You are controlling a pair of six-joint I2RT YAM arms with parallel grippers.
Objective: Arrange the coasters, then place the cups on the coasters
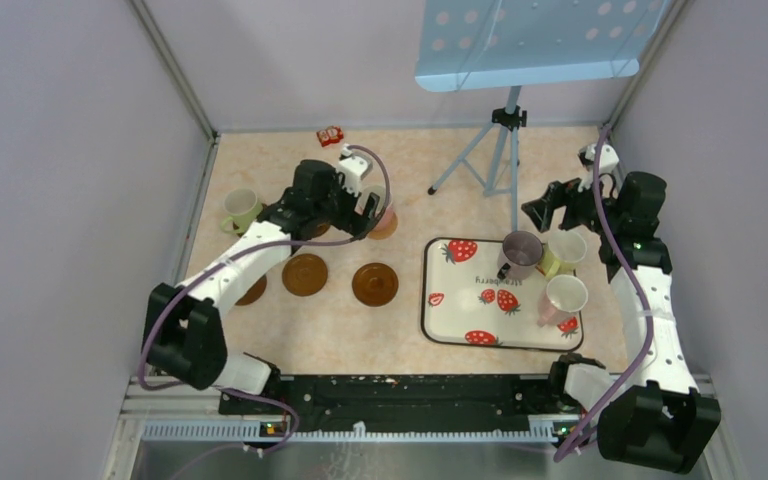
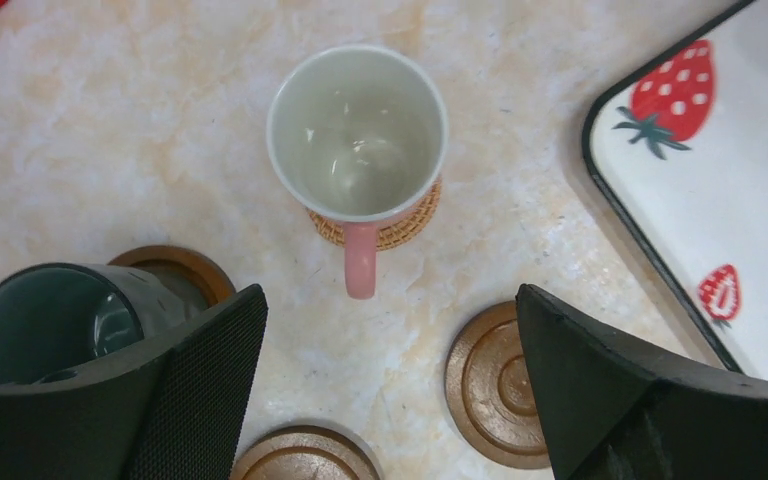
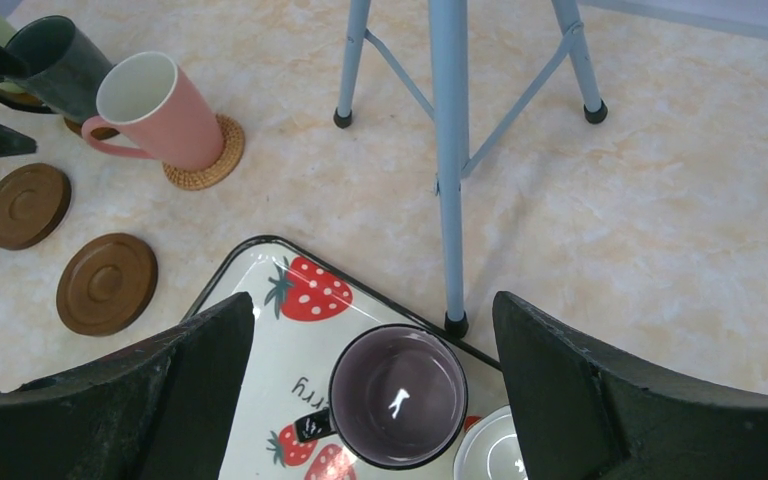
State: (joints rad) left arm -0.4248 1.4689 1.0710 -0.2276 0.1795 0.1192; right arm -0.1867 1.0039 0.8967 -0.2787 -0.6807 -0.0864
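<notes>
- Top external: the left gripper (image 1: 368, 208) hangs over the far-left part of the table (image 1: 410, 150), right by the pink cup (image 1: 387, 218). How its jaws stand cannot be told from here.
- A yellow-green cup (image 1: 242, 210) stands further left. Two bare coasters (image 1: 305, 274) lie side by side nearer the arm bases, and a third is half hidden under the left arm.
- The right gripper (image 1: 548, 208) hovers at the far edge of the strawberry tray (image 1: 450, 320). The tray carries a mauve cup (image 1: 522, 252), a pale yellow cup (image 1: 566, 250) and a light pink cup (image 1: 564, 297).
- Left wrist: the left gripper's fingers (image 2: 200, 380) are spread wide with nothing between them.
- The pink cup (image 2: 357, 135) stands upright on a woven coaster (image 2: 405, 225), clear of both fingers, its handle pointing toward the camera.
- A dark green cup (image 2: 50, 320) sits on a dark coaster (image 2: 178, 266), just behind the left finger. The two bare coasters lie nearer the camera, apart from the cups.
- Right wrist: the right gripper's fingers (image 3: 640, 400) are also wide apart and grip nothing.
- The mauve cup (image 3: 398, 395) stands upright on the tray below the gap, touching neither finger. A leg of the blue stand (image 3: 450, 150) comes down just beyond the tray's rim.
- Off to the left, the pink cup on its woven coaster and the dark green cup stand close together.
</notes>
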